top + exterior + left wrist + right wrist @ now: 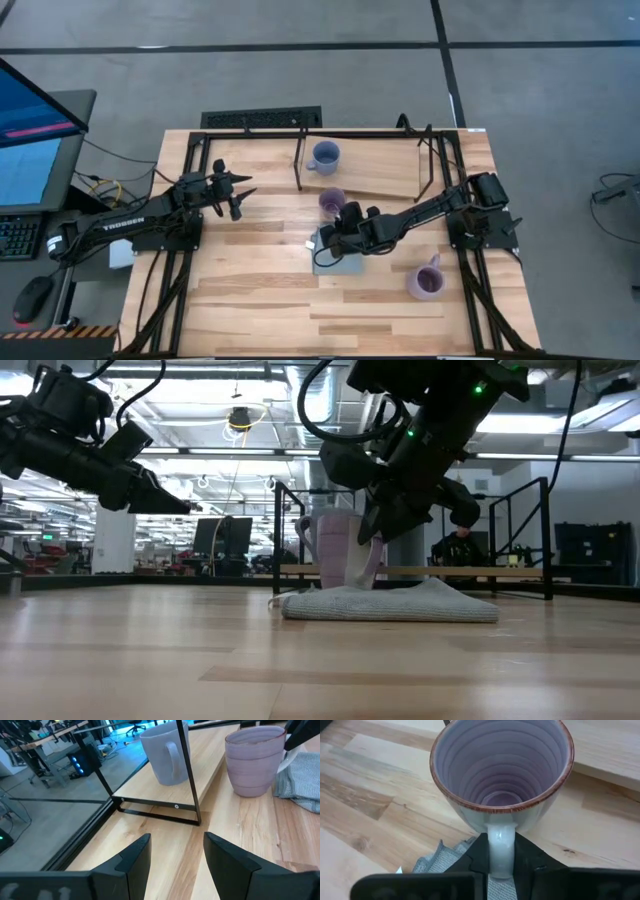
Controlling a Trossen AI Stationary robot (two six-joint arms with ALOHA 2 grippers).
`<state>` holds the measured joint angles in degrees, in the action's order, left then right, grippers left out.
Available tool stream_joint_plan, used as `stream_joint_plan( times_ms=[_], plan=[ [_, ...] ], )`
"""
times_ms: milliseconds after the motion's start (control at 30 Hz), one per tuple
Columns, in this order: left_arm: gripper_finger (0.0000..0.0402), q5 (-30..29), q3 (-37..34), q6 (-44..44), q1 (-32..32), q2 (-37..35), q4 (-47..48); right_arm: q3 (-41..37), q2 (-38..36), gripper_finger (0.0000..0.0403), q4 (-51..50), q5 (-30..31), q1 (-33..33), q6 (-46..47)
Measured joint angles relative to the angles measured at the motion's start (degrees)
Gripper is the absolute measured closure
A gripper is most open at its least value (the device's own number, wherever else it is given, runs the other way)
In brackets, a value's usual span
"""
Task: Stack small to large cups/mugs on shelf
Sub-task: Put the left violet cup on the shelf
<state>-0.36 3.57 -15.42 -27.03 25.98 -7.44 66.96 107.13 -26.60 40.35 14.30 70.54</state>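
Reading "TROSSEN" on the left arm (125, 224); right gripper (501, 851) pinches mug handle (500, 847).

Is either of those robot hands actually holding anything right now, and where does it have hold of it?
Yes: the right hand grips a light purple mug by its handle. The left hand is open and holds nothing.

One mug (324, 157) on the shelf (390, 176) — two on the table (250, 300), one (331, 202) beside a cloth (338, 262).

Blue mug (324, 157) upright on shelf (385, 180). One purple mug (331, 201) upright just before shelf; second (427, 281) well apart.
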Motion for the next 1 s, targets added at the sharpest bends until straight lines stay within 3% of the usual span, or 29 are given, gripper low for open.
stream_joint_plan(
  times_ms=[367, 700, 1000],
  plan=[
    [0.0228, 0.0, 0.0, 0.0, 0.0, 0.0, 0.8, 2.7, 0.0, 0.0338, -3.4, 0.7, 0.2, -0.1],
    [0.0228, 0.0, 0.0, -0.2, 0.0, 0.0, 0.7, 14.9, 0.0, 0.0338, -26.1, 3.5, 0.7, 4.7],
    [0.0228, 0.0, 0.0, -0.2, 0.0, 0.0, 0.7, 17.3, 0.0, 0.0338, -40.2, 5.7, 0.2, 17.4]
  ],
)
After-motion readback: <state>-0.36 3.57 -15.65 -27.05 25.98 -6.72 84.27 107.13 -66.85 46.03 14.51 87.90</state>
